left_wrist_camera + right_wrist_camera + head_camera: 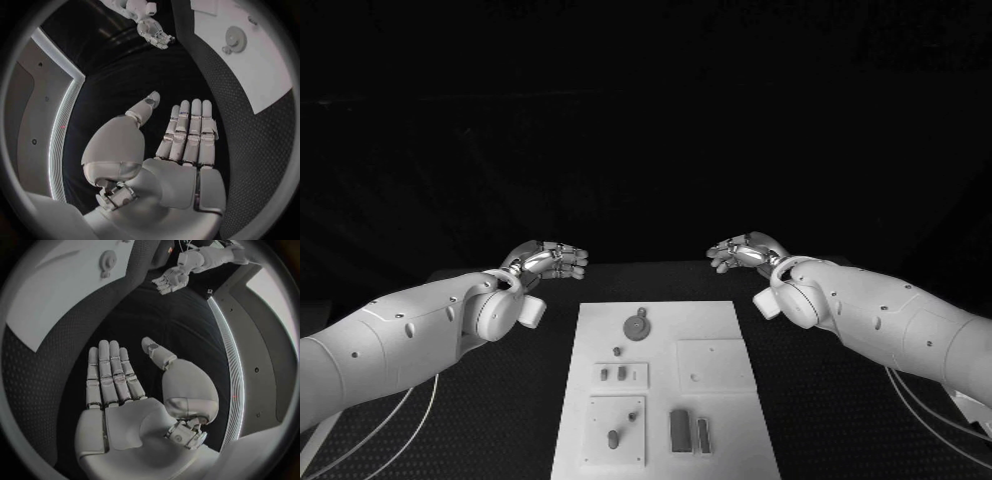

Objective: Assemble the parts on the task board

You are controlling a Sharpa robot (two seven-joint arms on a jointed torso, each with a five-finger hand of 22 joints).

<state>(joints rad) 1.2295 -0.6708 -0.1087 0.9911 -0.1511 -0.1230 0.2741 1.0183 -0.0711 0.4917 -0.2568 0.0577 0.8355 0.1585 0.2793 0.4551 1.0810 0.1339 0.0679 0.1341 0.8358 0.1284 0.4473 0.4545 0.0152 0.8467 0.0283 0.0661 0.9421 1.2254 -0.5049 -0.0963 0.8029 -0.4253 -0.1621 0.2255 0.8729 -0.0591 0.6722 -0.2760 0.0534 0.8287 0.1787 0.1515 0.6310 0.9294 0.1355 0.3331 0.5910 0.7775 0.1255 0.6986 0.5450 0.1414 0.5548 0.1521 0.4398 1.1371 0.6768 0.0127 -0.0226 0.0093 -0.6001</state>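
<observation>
Left hand (548, 260) and right hand (746, 251) hover beyond white board (661, 340), fingers straight and apart, holding nothing; grey parts (638, 325) on board.

The board (711, 325) looks like matt white plastic, smooth. The table (250, 145) carries a dotted, rough black mat. Both hands, left (187, 135) and right (115, 377), look like glossy silver metal; arm shells (401, 335) are smooth white plastic.

Left hand (545, 261) and right hand (747, 251) hover beyond task board (718, 330), holding nothing; parts (636, 326) on board.
</observation>
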